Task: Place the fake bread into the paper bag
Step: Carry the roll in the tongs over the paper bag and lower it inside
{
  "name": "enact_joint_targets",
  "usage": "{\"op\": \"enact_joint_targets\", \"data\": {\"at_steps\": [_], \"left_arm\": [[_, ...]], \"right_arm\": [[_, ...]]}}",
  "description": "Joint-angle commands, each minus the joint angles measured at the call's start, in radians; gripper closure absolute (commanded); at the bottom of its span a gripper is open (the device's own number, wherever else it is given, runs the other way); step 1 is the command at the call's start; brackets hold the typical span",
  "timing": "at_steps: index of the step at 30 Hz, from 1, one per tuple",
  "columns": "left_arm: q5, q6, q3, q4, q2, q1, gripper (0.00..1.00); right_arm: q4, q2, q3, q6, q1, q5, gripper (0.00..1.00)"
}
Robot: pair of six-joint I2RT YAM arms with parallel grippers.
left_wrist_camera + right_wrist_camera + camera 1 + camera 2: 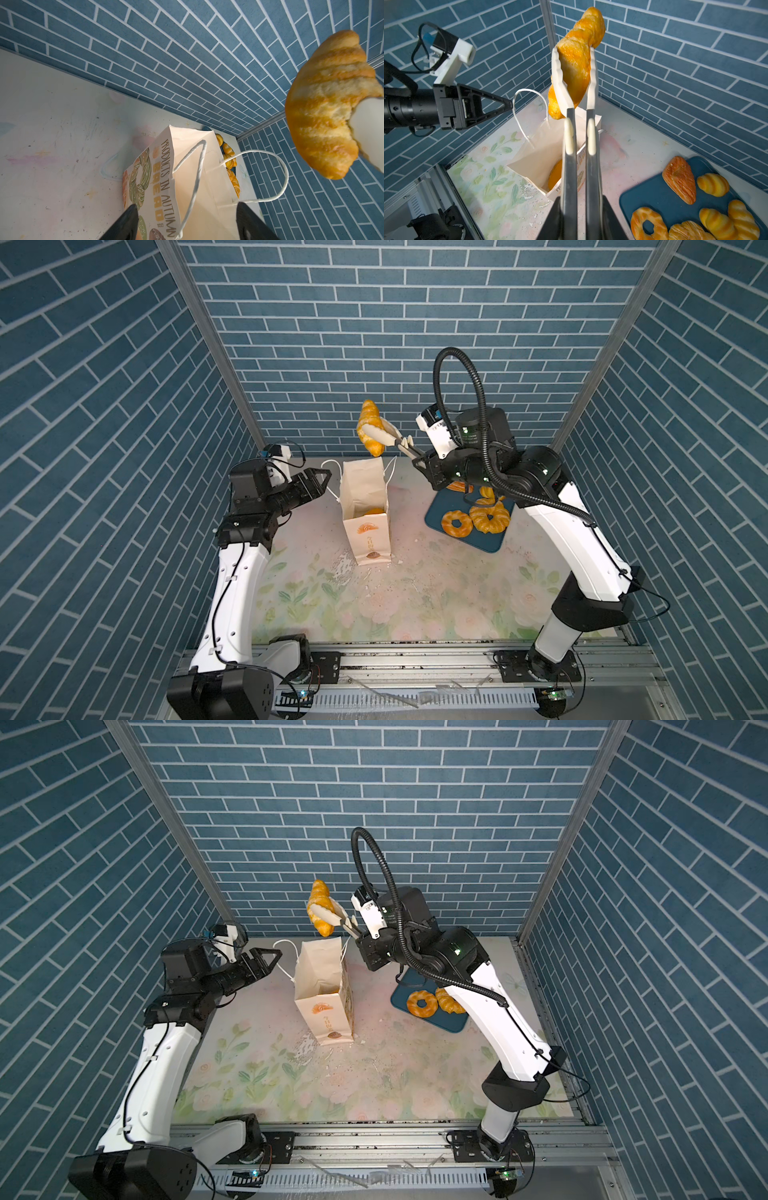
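Note:
A golden croissant [369, 427] [319, 907] of the fake bread hangs above the mouth of the paper bag [365, 497] [320, 977]. White-tipped tongs [395, 439] [569, 145] pinch it, and my right gripper [422, 462] [580, 200] is shut on the tongs' handles. The croissant [577, 62] [324, 108] hangs nearly upright. An orange bread [555, 176] lies inside the bag [537, 158]. My left gripper [322, 477] [187, 207] stands open beside the bag's left rim, close to a cord handle [328, 466], gripping nothing.
A dark blue tray [494, 541] [654, 193] right of the bag carries a ring doughnut [456, 523] [648, 224], a brown flat pastry [679, 178] and several more croissants [713, 185]. Blue brick walls close in the back and sides. The right arm overhangs the tray.

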Motion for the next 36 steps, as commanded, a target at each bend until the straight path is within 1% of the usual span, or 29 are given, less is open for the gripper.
{"op": "enact_joint_targets", "data": {"at_steps": [1,5,7,10,16,21,28,36], "left_arm": [[0.029,0.013,-0.005,0.029,0.027,0.007,0.26],[0.055,-0.009,-0.004,0.061,0.061,0.007,0.33],[0.059,-0.02,0.0,0.077,0.076,0.007,0.39],[0.063,-0.027,0.001,0.091,0.09,0.007,0.49],[0.08,-0.035,-0.014,0.101,0.103,0.007,0.65],[0.094,-0.04,-0.025,0.103,0.095,0.007,0.74],[0.104,-0.047,-0.046,0.113,0.08,0.007,0.82],[0.112,-0.054,-0.051,0.123,0.074,0.005,0.83]], "right_arm": [[-0.027,0.017,0.032,-0.048,0.025,0.03,0.88],[-0.078,0.054,0.066,-0.056,0.044,0.051,0.88],[-0.108,0.074,0.085,-0.052,0.055,0.056,0.88],[-0.129,0.086,0.071,-0.05,0.072,0.068,0.88],[-0.172,0.116,0.062,-0.043,0.096,0.105,0.87],[-0.188,0.138,0.061,-0.055,0.111,0.122,0.87],[-0.211,0.166,0.066,-0.07,0.115,0.148,0.83],[-0.229,0.178,0.074,-0.067,0.117,0.132,0.8]]}}
